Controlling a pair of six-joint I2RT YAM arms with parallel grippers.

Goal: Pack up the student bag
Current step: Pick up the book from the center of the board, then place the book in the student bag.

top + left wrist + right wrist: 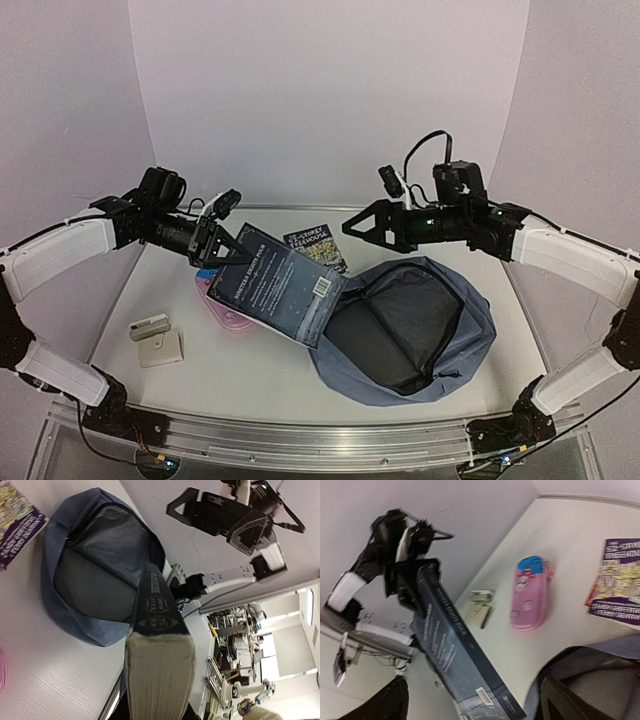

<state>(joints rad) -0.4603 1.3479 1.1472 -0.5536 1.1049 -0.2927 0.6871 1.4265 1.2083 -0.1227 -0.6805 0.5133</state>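
The student bag [470,335] lies on the right of the table, slate-blue, its main compartment unzipped and the dark lining [100,575] showing. My left gripper [232,252] is shut on the upper corner of a dark blue book [285,288]. It holds the book tilted in the air just left of the bag's mouth. The left wrist view looks down the book's pale page edges [160,675] toward the bag. My right gripper [352,228] stands open above the bag's far rim with nothing in it, clear of the book [455,650].
A pink pencil case [530,595] lies on the table, partly under the raised book. A purple comic booklet [315,245] lies behind the bag. Two small pale items [150,327] [160,350] rest near the left front. White walls close in the sides and back.
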